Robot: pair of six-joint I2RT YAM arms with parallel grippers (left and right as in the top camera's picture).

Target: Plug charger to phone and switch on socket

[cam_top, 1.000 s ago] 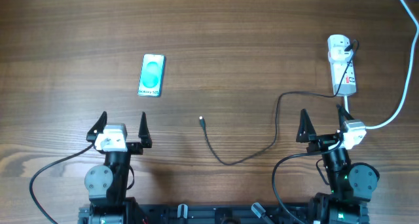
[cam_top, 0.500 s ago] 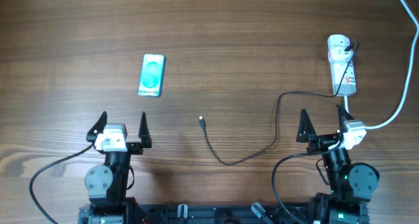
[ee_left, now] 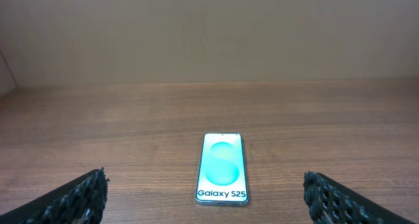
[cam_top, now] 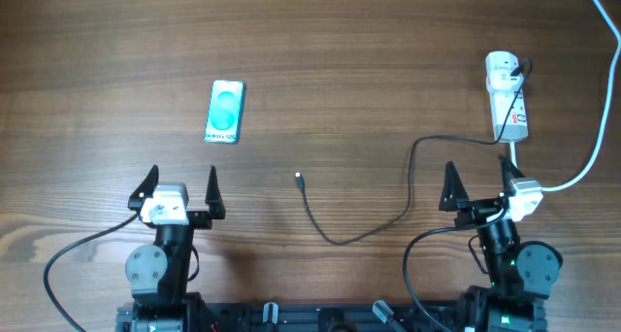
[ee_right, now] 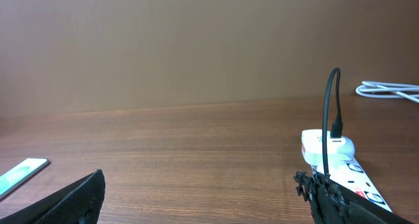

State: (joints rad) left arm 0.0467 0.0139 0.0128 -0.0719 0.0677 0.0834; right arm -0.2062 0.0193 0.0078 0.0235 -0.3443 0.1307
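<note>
Both pincers wide, empty: left, right. Charger lies slack on table. Its tip is mid-table and its plug end is at socket, far right. Phone flat, screen up, ahead of left pincer, well apart from tip. Judgement: cord light and limp, so grip the stiff tip housing. Phone probably slides; brace its long edges.

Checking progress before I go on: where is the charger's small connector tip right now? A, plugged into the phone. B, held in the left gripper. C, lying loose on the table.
C: the charger tip lies alone on bare wood, well apart from the phone.
</note>
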